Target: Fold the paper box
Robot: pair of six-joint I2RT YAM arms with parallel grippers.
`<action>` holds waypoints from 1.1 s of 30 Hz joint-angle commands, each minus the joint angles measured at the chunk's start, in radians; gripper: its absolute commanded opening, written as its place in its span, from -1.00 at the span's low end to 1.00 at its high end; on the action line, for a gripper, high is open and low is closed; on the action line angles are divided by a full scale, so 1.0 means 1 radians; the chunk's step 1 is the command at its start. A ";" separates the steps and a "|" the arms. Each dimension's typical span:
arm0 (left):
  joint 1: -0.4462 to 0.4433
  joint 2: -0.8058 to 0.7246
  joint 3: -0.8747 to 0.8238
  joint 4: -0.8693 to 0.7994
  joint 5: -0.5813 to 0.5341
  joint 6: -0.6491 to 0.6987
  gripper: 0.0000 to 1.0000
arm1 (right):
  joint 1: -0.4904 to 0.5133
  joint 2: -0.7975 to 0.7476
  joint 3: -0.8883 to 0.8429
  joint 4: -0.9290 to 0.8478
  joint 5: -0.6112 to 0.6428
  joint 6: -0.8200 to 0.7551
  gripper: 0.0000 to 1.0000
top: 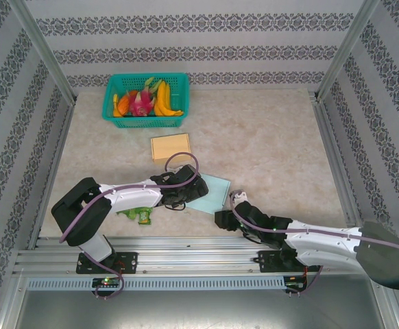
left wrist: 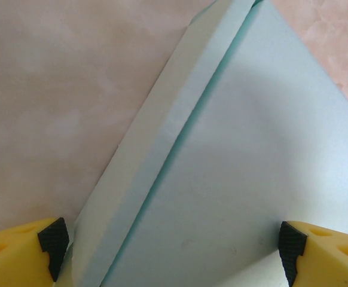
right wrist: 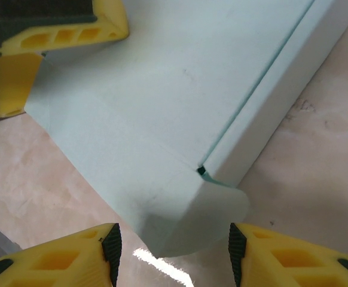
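Observation:
The pale blue paper box [top: 210, 192] lies flat on the table between the two arms. My left gripper [top: 177, 195] is at its left edge. In the left wrist view that gripper [left wrist: 173, 251] is open and wide, one pad at the side edge and the other over the top of the box [left wrist: 240, 149], whose long side flap [left wrist: 162, 131] is folded up. My right gripper [top: 225, 218] is at the near corner. In its own view it [right wrist: 174, 254] is open, with the box's [right wrist: 162, 89] rounded end flap [right wrist: 219, 212] between the pads, not touching them. A left finger [right wrist: 66, 30] rests at the box's far corner.
A green basket [top: 180, 103] of toy fruit stands at the back left. A tan flat cardboard piece [top: 171, 146] lies behind the box. A small green object [top: 138, 216] sits near the left arm. Metal rails run along the near edge [top: 186, 264].

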 commanded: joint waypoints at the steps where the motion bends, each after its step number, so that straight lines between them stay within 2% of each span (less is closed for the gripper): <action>1: -0.005 0.005 -0.011 -0.093 -0.045 -0.010 0.83 | 0.017 0.019 0.020 0.036 0.009 0.014 0.04; 17: -0.004 0.005 -0.028 -0.075 -0.039 -0.011 0.83 | 0.022 0.152 0.076 0.134 -0.031 0.003 0.04; 33: -0.005 0.014 -0.032 -0.064 -0.037 -0.010 0.83 | 0.023 0.176 0.105 0.130 -0.016 -0.030 -0.03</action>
